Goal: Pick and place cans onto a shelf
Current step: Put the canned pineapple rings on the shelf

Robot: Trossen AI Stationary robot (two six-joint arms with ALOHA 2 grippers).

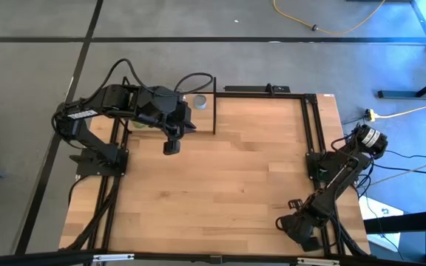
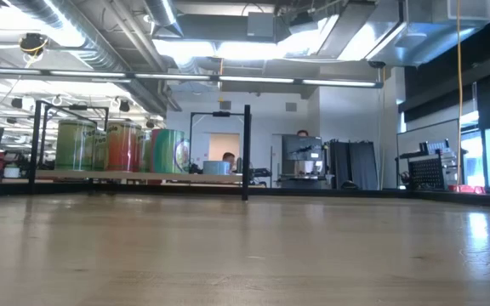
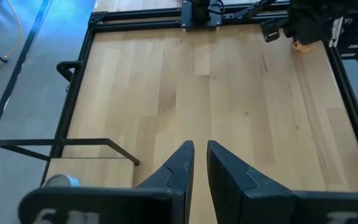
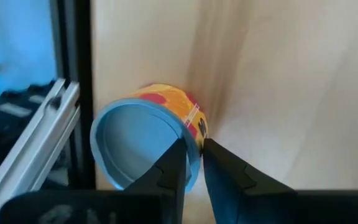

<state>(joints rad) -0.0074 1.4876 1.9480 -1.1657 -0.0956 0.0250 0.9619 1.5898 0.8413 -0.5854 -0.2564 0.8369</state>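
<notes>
High view: left gripper (image 1: 171, 146) hangs at 11 o'clock beside the shelf (image 1: 198, 118), jaws nearly together, empty. Right gripper (image 4: 191, 163) at 5 o'clock, jaws nearly together against an orange can's (image 4: 166, 112) rim. Cans (image 2: 122, 146) line the shelf.

Yellow-orange can (image 4: 166, 112) with red patches

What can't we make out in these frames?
- Can count on the shelf: in the high view the left arm covers most of it and only one can shows in full. In the low view the cans overlap.
- Yellow-red can at the right gripper: hidden under the arm in the high view, and its label is blurred in the right wrist view.
- Low view: neither gripper shows.
</notes>
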